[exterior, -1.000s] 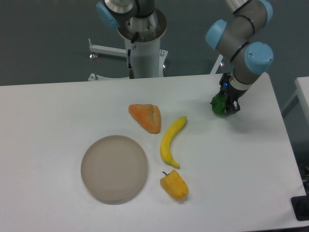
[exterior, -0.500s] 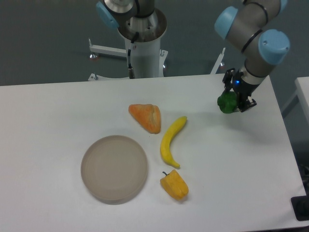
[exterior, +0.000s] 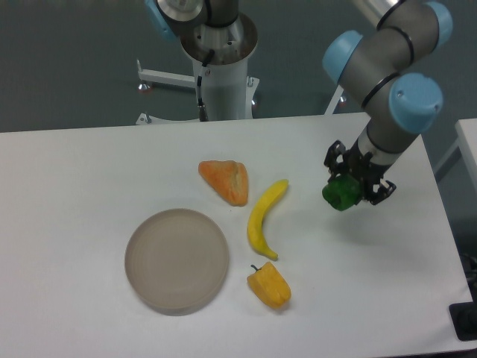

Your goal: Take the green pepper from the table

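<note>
The green pepper (exterior: 342, 193) sits clamped between the jaws of the gripper (exterior: 349, 188), at the right side of the scene and, as far as this single view lets you judge, held off the table (exterior: 89, 171) with a faint shadow under it. You have the pick essentially made, so the job now is to hold it well: keep the jaws closed at the same pressure, raise straight up rather than sweeping sideways, and avoid quick wrist turns, because a rounded glossy skin like this is likely to slide or roll out of a two-finger pinch. Only part of the pepper shows below and to the left of the fingers, so you cannot tell how deep the grip is; treat it as shallow and move gently.

The pepper itself is small, bright to dark green, rounded and shiny; no stem can be made out at this size.

Moving outward, the banana (exterior: 264, 219) lies well to the pepper's left, curved and on its side. Beyond it is an orange wedge-shaped piece (exterior: 226, 180), and nearer the front edge the yellow pepper (exterior: 270, 286). The round beige plate (exterior: 176, 258) is farthest left. None of them is near your path upward.
</note>
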